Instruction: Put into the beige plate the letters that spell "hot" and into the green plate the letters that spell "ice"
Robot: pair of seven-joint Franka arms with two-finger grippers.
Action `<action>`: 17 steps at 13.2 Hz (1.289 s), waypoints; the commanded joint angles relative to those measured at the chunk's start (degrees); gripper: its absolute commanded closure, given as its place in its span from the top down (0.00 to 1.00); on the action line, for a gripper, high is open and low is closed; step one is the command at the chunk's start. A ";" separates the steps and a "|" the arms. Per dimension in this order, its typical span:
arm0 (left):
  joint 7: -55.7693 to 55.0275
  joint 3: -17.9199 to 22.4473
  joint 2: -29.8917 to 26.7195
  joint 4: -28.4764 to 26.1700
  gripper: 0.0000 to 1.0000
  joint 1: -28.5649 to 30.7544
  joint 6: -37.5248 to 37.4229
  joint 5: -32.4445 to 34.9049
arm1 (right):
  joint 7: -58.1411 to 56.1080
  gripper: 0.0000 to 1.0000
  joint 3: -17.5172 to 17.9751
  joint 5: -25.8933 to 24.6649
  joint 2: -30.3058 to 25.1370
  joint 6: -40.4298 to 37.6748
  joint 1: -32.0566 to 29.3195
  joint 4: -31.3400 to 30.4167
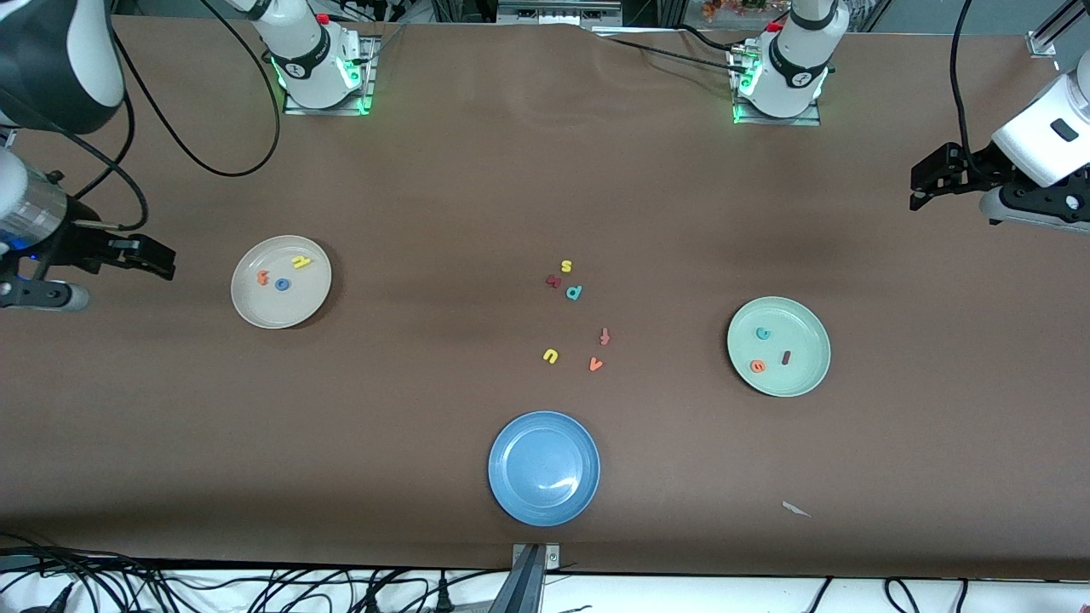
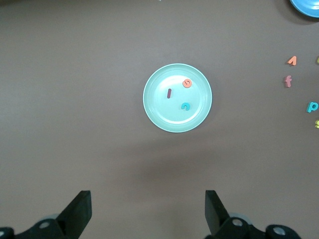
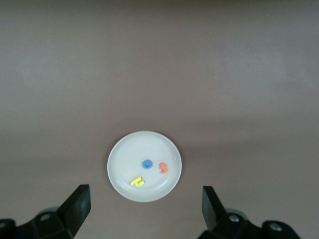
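The h (image 1: 301, 262), o (image 1: 282, 284) and t (image 1: 263, 277) lie in the beige plate (image 1: 255, 311) toward the right arm's end of the worktop (image 1: 426, 196); the i (image 1: 786, 358), c (image 1: 763, 334) and e (image 1: 757, 366) lie in the green plate (image 1: 809, 379) toward the left arm's end.

You get open counter (image 1: 443, 196) around every plate; only loose letters (image 1: 575, 315) clutter centre, 12 o'clock of blue plate (image 1: 502, 477).

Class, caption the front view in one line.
Beige plate holds h, o, t; green plate holds i, c, e.

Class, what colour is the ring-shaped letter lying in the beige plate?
Blue. The o in the beige plate shows best in the right wrist view.
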 commanded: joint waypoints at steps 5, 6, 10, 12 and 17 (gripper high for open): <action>1.17 0.08 0.10 0.98 1.00 0.03 -1.07 -1.94 | 0.54 1.00 4.73 1.16 -1.16 7.45 -3.06 -2.64; 1.08 0.08 0.01 0.98 1.00 0.03 -1.16 -1.94 | -1.02 1.00 4.82 1.69 -1.16 6.58 -3.24 -2.64; 1.08 0.08 0.10 0.98 1.00 -0.23 -1.16 -1.85 | -4.65 1.00 8.78 1.79 -1.16 0.95 -5.79 -2.55; 1.08 0.08 0.10 0.98 1.00 -0.23 -1.42 -1.85 | -4.99 1.00 9.04 1.79 -1.16 0.95 -5.70 -2.55; 1.17 0.08 0.10 0.98 1.00 -0.23 -1.60 -1.85 | -4.82 1.00 9.31 3.88 -1.16 0.33 -5.61 -2.37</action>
